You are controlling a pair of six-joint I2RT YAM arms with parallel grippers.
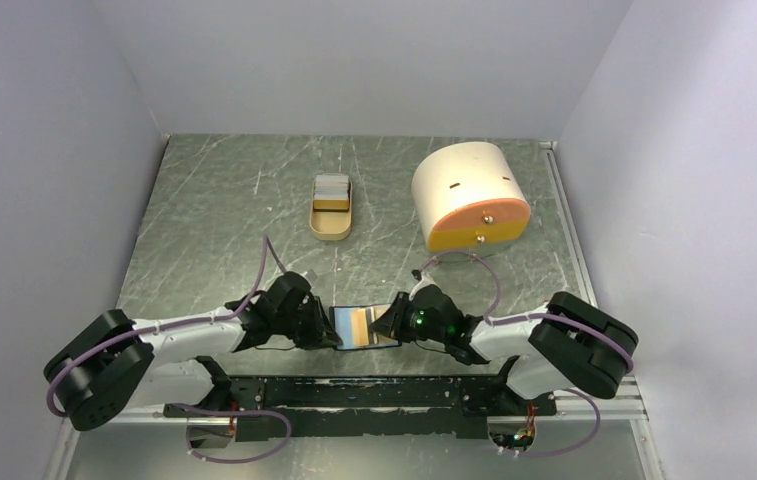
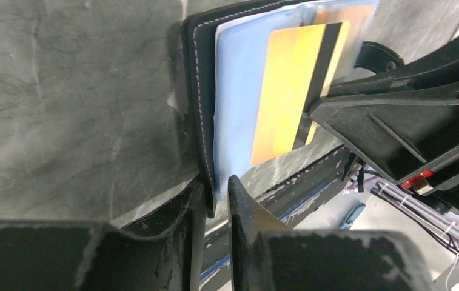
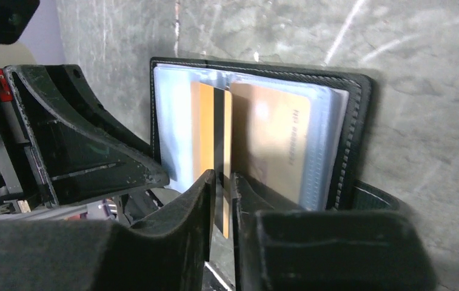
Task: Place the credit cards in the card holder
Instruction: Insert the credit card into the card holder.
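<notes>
Right wrist: right fingers (image 3: 178,242) flank credit card (image 3: 202,121) edge protruding from card holder (image 3: 360,121).

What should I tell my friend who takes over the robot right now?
Left gripper: jaws slightly open around the open card holder's edge.
Right gripper: jaws narrowly around an orange card laid against the pockets; grip unclear.
Done: one card sits in a clear pocket.
Left to do: seat the orange card, then bring the other cards from the tan tray.
</notes>
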